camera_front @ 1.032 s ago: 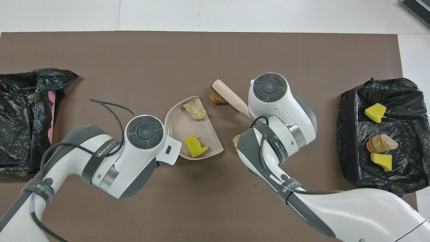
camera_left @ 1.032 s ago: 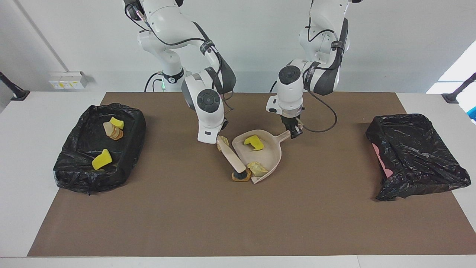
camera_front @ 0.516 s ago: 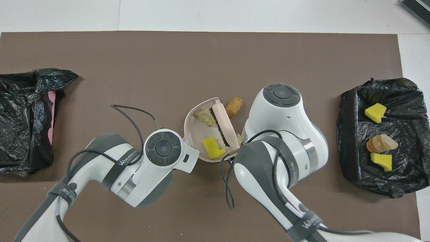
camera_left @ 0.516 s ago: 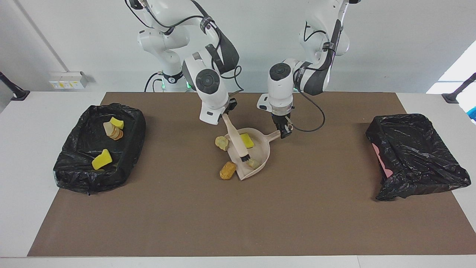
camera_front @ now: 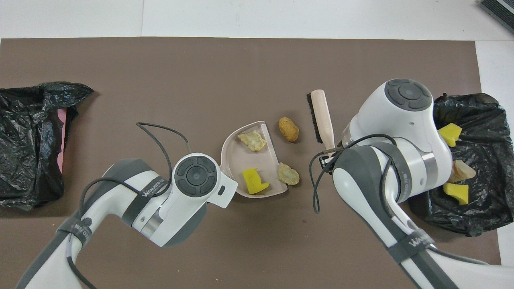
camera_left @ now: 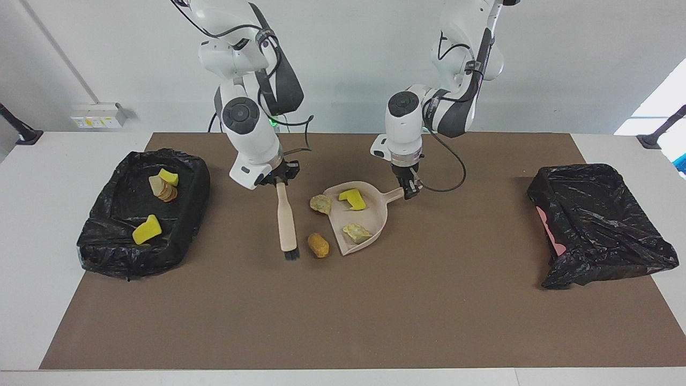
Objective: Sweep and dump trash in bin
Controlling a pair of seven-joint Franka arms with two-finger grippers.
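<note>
- The right gripper is clamped on the top end of a wooden brush, over the mat toward the right arm's end of the table; the brush slants down away from the robots and its dark bristles are held above the mat.
- The left gripper is closed on the handle of the pale dustpan, whose open mouth faces the brush.
- A yellow sponge chunk lies in the dustpan at the end nearest the robots.
- A pale wrinkly lump sits on the mat just beside the dustpan's mouth, between the dustpan and the brush.
- A second wrinkly lump lies inside the dustpan, farther from the robots than the sponge chunk.
- A brown cork-like piece lies on the mat near the lip of the dustpan, close beside the brush bristles but apart from them.
- A bin lined with a black bag stands at the right arm's end of the table, holding two yellow chunks and a stack of beige slices.
- Another black-bagged bin stands at the left arm's end, with a pink patch showing on its side.
</note>
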